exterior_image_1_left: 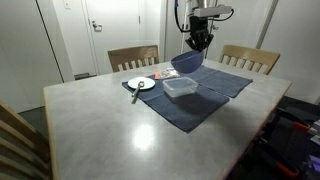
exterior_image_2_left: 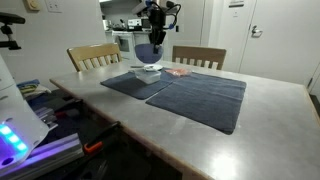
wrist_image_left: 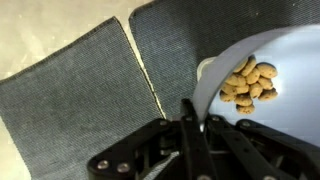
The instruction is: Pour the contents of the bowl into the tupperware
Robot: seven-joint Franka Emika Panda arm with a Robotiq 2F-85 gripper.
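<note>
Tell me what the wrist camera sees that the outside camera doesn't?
Only the wrist view shows the tan bits inside the bowl. Only an exterior view shows the whole tupperware, the white plate and the chairs. Both show the hand holding the bowl by its rim above the dark cloth mats.

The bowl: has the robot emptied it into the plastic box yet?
Not yet. Done: the gripper holds the bowl by its rim, raised above the tupperware. In hand: tipping it; the wrist view shows brown pieces lying inside the bowl. Left: pouring them out; the tupperware looks empty.
</note>
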